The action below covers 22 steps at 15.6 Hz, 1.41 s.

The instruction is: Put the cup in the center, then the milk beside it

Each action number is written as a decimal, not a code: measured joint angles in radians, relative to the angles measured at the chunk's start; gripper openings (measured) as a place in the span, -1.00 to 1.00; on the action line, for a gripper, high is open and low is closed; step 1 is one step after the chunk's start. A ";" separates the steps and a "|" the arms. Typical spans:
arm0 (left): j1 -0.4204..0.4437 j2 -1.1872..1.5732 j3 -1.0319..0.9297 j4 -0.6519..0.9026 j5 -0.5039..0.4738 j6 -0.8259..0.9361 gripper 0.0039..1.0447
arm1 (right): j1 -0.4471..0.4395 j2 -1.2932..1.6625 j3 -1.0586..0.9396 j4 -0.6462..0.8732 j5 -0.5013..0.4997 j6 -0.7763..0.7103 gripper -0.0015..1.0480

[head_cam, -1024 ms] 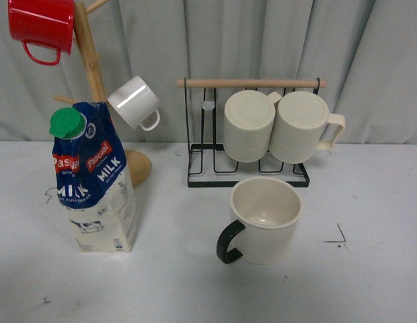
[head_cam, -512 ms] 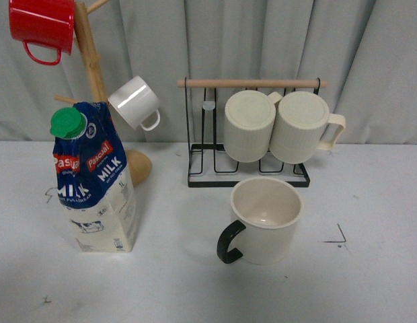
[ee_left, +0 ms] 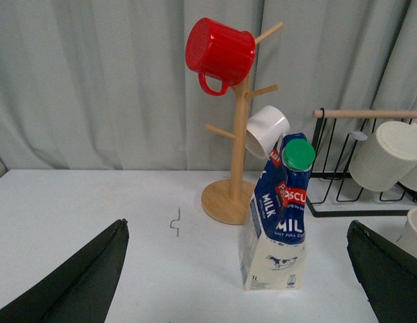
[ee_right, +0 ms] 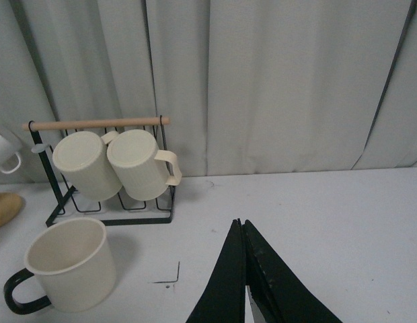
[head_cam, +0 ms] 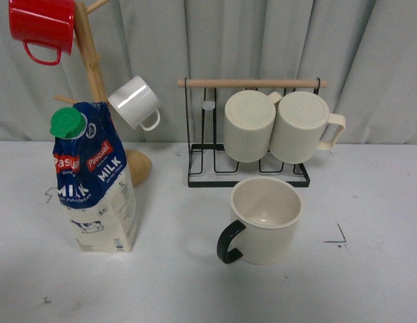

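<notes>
Change: none we can see; cup [head_cam: 266, 219] and milk [head_cam: 94, 182] have not shifted.
Cup: mid-table, just before the rack [head_cam: 249, 83].
Milk: toward the left edge, well apart from the cup.
Left jaws: spread, empty.
Right jaws: pressed together, empty.
Meaning: we judge the milk step remains.

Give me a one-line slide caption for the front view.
Milk carton stands left of the black-handled cup, both upright on the white table, mug rack behind; no arms visible.

Red mug [head_cam: 40, 23], white mug [head_cam: 134, 101] on wooden tree [head_cam: 91, 60]; wire rack [head_cam: 229, 83]
</notes>
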 joint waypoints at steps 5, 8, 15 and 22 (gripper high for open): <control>0.000 0.000 0.000 0.000 0.000 0.000 0.88 | 0.000 -0.201 0.004 -0.198 -0.003 0.000 -0.96; 0.000 0.000 0.000 -0.001 0.000 0.000 0.88 | 0.000 -0.202 0.000 -0.213 -0.003 -0.001 -0.76; -0.037 0.464 0.105 0.035 -0.650 -0.218 0.88 | -0.001 -0.202 0.000 -0.213 -0.001 -0.001 0.87; -0.136 1.076 0.251 0.414 -0.364 -0.299 0.88 | 0.001 -0.202 0.000 -0.212 -0.001 -0.001 0.87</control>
